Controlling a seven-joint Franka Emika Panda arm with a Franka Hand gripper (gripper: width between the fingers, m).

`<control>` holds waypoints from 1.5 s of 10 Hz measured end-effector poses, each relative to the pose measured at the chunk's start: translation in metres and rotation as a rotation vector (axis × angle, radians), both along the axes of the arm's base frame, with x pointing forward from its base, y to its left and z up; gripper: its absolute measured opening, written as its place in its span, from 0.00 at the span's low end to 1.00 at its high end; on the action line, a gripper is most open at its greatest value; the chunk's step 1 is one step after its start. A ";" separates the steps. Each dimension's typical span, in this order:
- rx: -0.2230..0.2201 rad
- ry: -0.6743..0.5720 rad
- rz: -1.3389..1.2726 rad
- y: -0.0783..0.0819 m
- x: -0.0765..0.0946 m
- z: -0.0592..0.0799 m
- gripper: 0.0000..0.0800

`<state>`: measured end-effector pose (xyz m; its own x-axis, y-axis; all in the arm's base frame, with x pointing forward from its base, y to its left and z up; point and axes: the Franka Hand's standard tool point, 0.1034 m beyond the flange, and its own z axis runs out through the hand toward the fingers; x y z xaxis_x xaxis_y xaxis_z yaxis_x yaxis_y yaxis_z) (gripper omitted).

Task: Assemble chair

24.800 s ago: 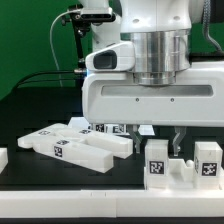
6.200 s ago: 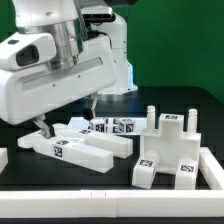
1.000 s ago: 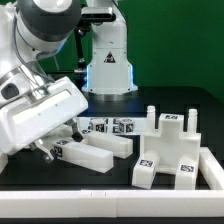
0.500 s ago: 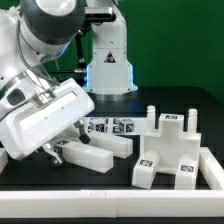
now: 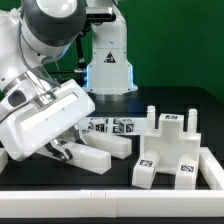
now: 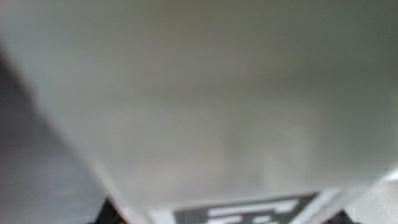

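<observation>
1. Moved since six seconds ago: the white hand sits lower and closer over the long bar (image 5: 98, 152) at the lower left of the exterior view. The long bar and the one beside it have shifted slightly left.
2. Nearest: the black worktop (image 5: 70, 198), matte. A low white border rail (image 5: 213, 173) runs along its whole front edge.
3. The long bar is white matte plastic, blocky and square-edged, with a square tag on its upper face. It lies flat, with its long axis running from the lower left toward the frame centre.
4. Key relation: the fingers (image 5: 57, 149) stand tilted at the bar's lower-left end, and the rest of the bar reaches toward the centre. Judgement: any grip has to cross the bar's short width.
5. Finger state: cannot tell whether they are clamped. Both fingertips show, one on each side of the bar. The wrist view is filled by a blurred white face (image 6: 187, 110) with a scrap of black tag (image 6: 240, 212), so the part is very close.
6. Right of centre: the seat block (image 5: 172, 152), chunky and stepped, carries three tags and has upright pegs (image 5: 150, 114) on top. It is well apart from the fingers.
7. Behind the bar: a row of small tagged pieces (image 5: 112, 126).
8. Farthest: the arm's base (image 5: 108, 68), in front of a green backdrop (image 5: 190, 40).
</observation>
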<state>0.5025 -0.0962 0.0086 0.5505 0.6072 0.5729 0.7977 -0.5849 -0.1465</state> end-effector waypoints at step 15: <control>-0.281 0.380 -0.434 -0.028 -0.004 0.097 0.36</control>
<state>0.4985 -0.1245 0.1058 0.9134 0.3820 0.1407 0.4022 -0.9003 -0.1667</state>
